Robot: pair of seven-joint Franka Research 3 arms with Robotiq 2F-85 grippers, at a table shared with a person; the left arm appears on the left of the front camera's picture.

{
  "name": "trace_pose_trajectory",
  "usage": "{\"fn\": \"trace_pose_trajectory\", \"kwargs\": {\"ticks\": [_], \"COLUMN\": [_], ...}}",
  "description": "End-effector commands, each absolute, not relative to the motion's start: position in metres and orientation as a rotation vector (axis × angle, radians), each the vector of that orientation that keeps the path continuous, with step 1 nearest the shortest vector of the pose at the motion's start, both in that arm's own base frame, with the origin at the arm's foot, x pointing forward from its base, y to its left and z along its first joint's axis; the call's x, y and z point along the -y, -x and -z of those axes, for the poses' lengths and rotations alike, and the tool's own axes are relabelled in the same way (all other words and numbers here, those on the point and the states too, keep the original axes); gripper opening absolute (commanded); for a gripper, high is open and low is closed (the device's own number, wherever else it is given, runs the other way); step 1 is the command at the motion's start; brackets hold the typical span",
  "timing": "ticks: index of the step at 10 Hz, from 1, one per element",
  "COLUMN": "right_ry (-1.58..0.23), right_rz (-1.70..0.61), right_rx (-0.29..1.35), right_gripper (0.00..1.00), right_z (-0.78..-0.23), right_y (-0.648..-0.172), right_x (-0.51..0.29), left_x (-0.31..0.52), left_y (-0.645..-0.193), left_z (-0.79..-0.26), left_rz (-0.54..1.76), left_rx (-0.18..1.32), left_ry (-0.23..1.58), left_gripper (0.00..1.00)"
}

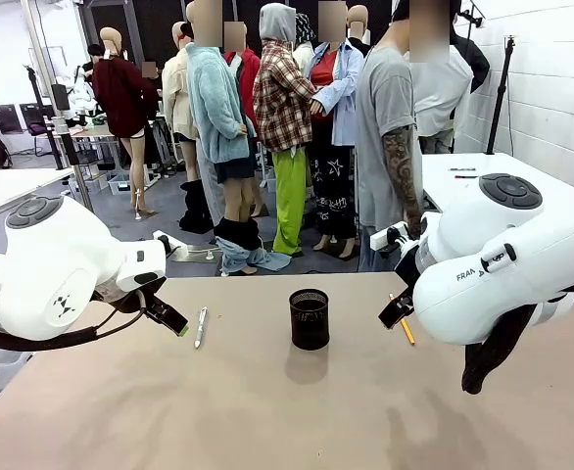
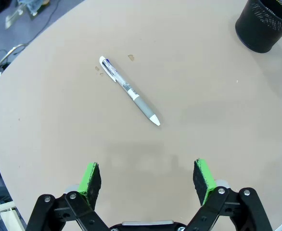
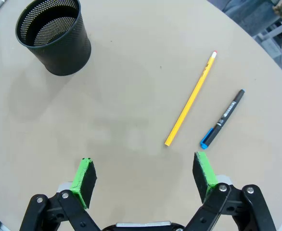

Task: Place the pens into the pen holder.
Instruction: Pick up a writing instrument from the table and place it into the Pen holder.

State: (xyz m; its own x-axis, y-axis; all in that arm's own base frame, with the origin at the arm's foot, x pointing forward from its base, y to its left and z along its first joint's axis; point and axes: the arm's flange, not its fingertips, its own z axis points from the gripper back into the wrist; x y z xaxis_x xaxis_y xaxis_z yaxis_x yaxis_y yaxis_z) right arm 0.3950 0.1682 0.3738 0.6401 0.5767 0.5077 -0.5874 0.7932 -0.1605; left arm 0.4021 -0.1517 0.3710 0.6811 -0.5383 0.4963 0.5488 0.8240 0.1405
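Both arms hang over the tan table with nothing in hand. The left gripper has its jaws spread wide. Its green pads are well apart and touch nothing, with just bare tabletop between them. The white-silver pen lies flat out ahead of it on a diagonal. The clip end is farther off and the white tip points back toward the gripper, with a clear gap between pen and pads. The black mesh pen holder stands upright in the far top-right corner of that wrist view, well apart from the pen.

The right gripper is also fully open and not gripping anything. Ahead of the finger on the right side of its wrist view lie the yellow-orange pencil and a dark pen with a blue end. They're side by side, roughly parallel and not touching. Their near ends sit close to that pad but clear of it. The holder is off to the upper left there, mouth up.

From the front, the holder stands mid-table, with the white pen to its left, just beside the left gripper. The pencil pokes out from behind the right gripper, partly covered. The right wrist view gives its full length, eraser end farthest away. A person in a grey t-shirt stands at the far edge.
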Motion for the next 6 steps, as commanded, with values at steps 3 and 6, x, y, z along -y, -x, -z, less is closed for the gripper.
{"fn": "trace_pose_trajectory", "kwargs": {"ticks": [3, 6], "right_ry": [0.021, 0.102], "right_rz": [-0.573, -0.511], "right_rx": [0.575, 0.497], "right_gripper": [1.0, 1.0], "right_z": [-0.387, -0.383], "right_y": [-0.422, -0.481], "right_x": [-0.165, -0.151], "left_x": [0.151, 0.151], "left_y": [-0.403, -0.403], "left_z": [-0.371, -0.371], "left_rz": [0.607, 0.607], "left_rx": [0.551, 0.551], "left_ry": [0.021, 0.021], "left_gripper": [1.0, 1.0]}}
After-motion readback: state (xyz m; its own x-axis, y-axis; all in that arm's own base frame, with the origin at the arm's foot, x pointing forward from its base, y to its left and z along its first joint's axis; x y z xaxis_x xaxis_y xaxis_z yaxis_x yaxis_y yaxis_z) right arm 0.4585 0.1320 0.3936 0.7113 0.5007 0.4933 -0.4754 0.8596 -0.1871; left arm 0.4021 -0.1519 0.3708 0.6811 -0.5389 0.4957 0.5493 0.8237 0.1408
